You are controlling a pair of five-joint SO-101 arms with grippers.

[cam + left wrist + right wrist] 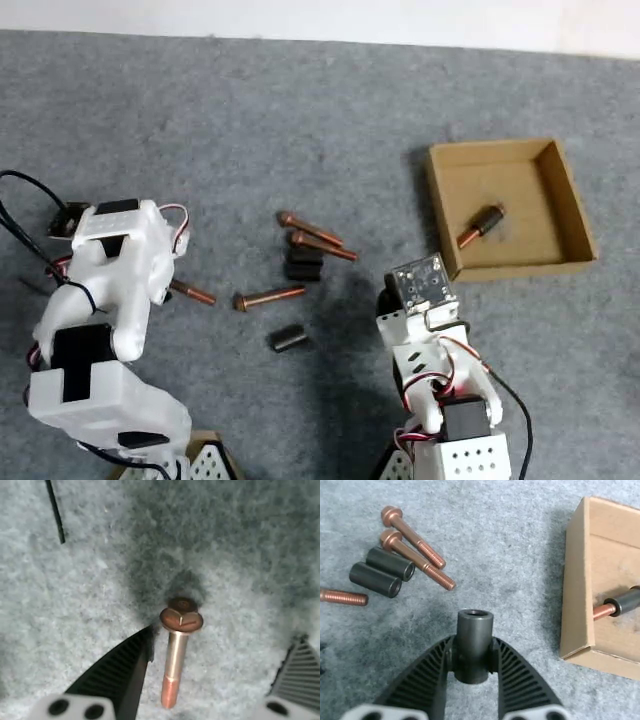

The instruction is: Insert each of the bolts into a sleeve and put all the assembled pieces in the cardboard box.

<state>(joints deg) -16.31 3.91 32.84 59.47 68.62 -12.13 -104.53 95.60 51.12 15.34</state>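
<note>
On the grey desk [300, 120] we see the cardboard box [440, 215] holding 1 assembled piece [481, 226]. Our right pincer [472, 647] is clamped on a sleeve [475, 625]. Our left pincer [224, 640] stands apart around a bolt [175, 660] on the desk. 2 sleeves [375, 580] lie just beside 2 bolts [415, 539].

Four copper bolts [270, 297] lie flat mid-frame in the high view: two side by side, two lower left. A pair of black sleeves [304, 262] touches the upper bolts, and a lone sleeve [289, 339] lies below. Another sleeve [474, 632] stands clamped in the right gripper [472, 650]. The cardboard box [525, 185] (upper right) holds one assembled piece [481, 225].
</note>
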